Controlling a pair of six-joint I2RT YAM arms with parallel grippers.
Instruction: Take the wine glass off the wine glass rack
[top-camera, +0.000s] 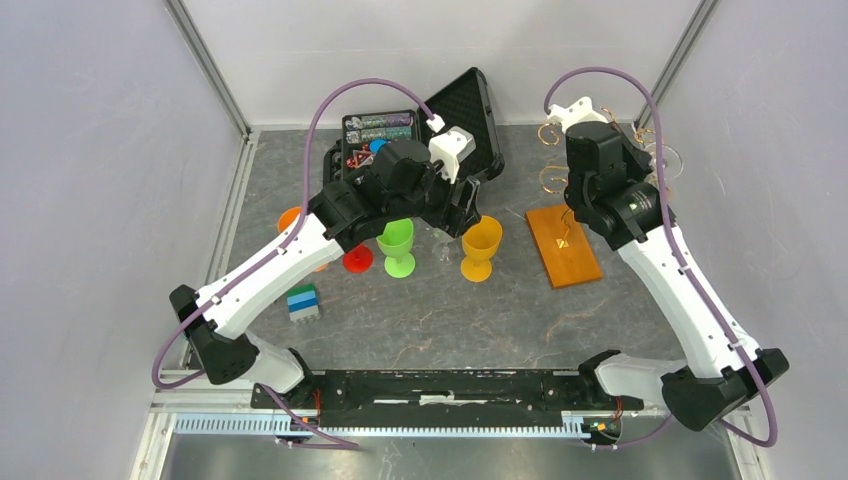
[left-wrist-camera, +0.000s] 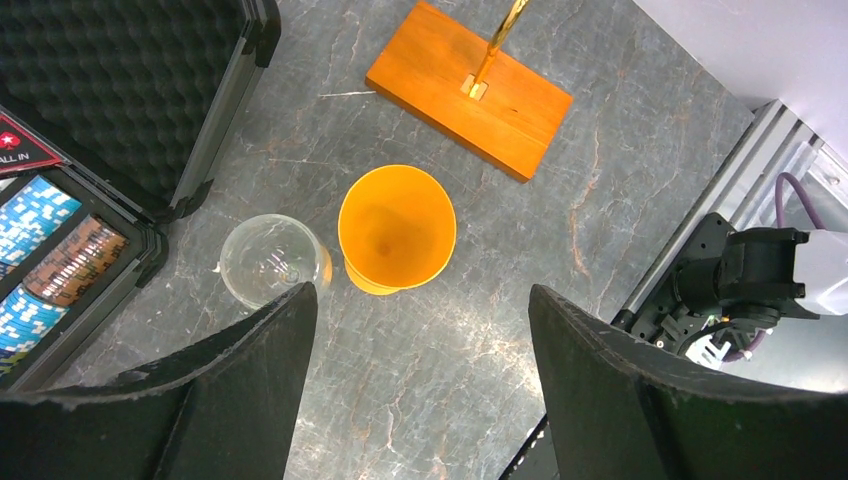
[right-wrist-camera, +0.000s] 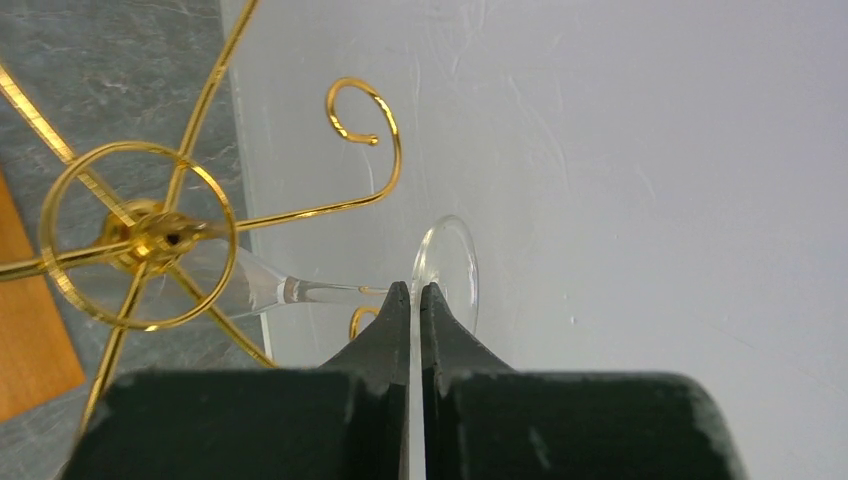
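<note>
Right gripper (right-wrist-camera: 415, 292): jaws pressed together, the wine glass's foot clamped between them. Its tips grip the edge of the foot.

The wine glass hangs on the wine glass rack (top-camera: 563, 245), foot caught in a gold scroll arm on the side nearest the right wall, bowl pointing in toward the centre post. It is not yet off the rack.

Left gripper (left-wrist-camera: 420, 300): jaws spread wide, holding nothing, above the table (left-wrist-camera: 450, 400). An orange cup (left-wrist-camera: 396, 230) stands upright below it. A clear glass (left-wrist-camera: 270, 260) stands beside that cup, and a black case (left-wrist-camera: 120, 90) lies open near the glass.
</note>
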